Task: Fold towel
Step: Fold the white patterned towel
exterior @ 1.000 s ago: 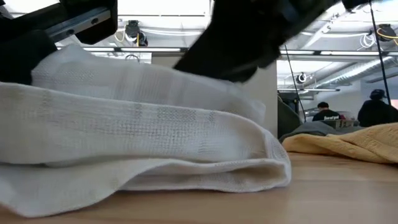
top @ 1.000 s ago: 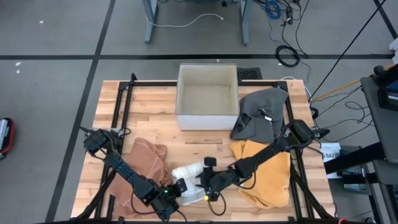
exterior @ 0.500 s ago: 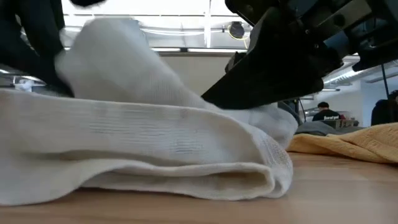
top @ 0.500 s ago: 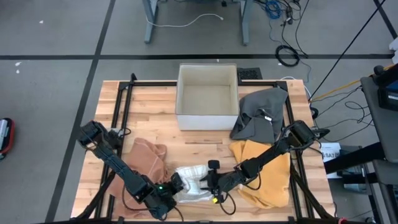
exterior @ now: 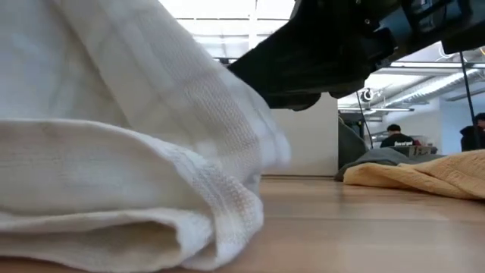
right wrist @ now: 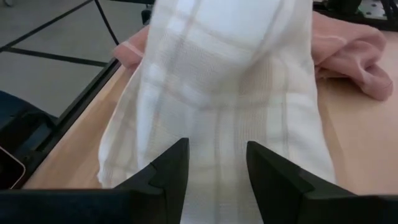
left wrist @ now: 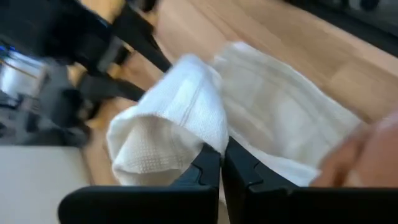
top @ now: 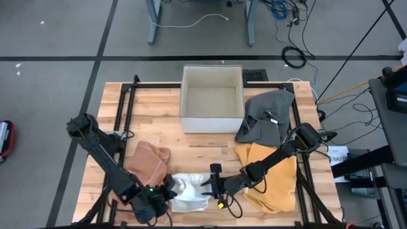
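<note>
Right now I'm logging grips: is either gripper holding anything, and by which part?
The left gripper is shut on a bunched edge of the white towel. The right gripper is open over the towel, holding nothing.

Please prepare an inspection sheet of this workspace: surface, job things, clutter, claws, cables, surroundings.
Surface: wooden table, black frame rails along its edges.
Job's things: white towel bunched at the front edge.
Clutter: pink cloth, yellow cloth, grey cloth, open white box.
Claws: left claw shut on a fold of the white towel; right claw open, over the same towel.
Cables: loose cables on the floor behind the table.
Surroundings: grey floor; people far behind in the low view.
</note>
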Controlling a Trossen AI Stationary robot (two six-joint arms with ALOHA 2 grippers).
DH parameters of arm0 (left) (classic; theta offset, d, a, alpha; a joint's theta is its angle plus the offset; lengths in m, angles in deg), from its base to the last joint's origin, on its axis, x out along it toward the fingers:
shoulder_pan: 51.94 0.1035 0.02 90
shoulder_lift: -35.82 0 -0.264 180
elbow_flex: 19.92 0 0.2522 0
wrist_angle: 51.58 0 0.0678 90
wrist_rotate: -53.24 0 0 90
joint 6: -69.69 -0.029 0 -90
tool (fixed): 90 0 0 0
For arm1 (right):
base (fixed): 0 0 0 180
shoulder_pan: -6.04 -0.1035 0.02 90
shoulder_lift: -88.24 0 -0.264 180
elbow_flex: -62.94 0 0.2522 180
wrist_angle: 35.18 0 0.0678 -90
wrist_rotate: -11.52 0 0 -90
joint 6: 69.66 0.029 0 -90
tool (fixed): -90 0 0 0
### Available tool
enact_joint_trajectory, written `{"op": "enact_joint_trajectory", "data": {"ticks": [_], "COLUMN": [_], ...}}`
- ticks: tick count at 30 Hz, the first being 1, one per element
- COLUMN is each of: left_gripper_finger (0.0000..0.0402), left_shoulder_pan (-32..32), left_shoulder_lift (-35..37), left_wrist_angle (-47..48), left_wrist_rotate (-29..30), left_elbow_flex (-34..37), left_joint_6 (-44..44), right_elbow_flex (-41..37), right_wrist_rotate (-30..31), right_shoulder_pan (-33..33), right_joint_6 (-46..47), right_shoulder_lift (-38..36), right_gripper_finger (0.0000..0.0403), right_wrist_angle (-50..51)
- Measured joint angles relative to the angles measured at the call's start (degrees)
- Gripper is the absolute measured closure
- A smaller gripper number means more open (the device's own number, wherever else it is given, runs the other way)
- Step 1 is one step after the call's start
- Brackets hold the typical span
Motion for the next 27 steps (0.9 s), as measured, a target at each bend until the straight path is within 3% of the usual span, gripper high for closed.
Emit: {"op": "enact_joint_trajectory", "data": {"ticks": [5, 10, 17, 20, 27], "left_gripper_finger": [0.0398, 0.0393, 0.0306, 0.0270, 0.0241], "left_shoulder_pan": [1.71, 2.86, 3.78, 3.82, 3.28], "left_shoulder_lift": [-4.22, -8.65, -13.79, -15.38, -15.71], "left_wrist_angle": [0.40, -2.74, -4.06, -4.07, -4.21], "left_wrist_rotate": [-5.53, -5.97, -6.51, -3.98, -1.06], "left_elbow_flex": [0.00, 0.00, -0.02, -0.02, -0.02], "left_joint_6": [3.71, 3.89, 8.38, 9.68, 9.63], "right_elbow_flex": [0.49, 1.57, 1.97, 1.97, 2.01], "right_wrist_rotate": [-0.07, 0.07, -0.63, -2.56, -3.72], "right_shoulder_pan": [0.00, 0.00, 0.00, 0.00, 0.02], "right_joint_6": [-1.69, -2.57, -2.93, -2.17, -2.79], "right_shoulder_lift": [0.03, 0.03, 0.03, 0.03, 1.54], "right_gripper_finger": [0.0255, 0.0255, 0.0253, 0.0251, 0.0250], "right_wrist_angle": [-0.31, -0.46, -0.45, -0.47, -5.41]}}
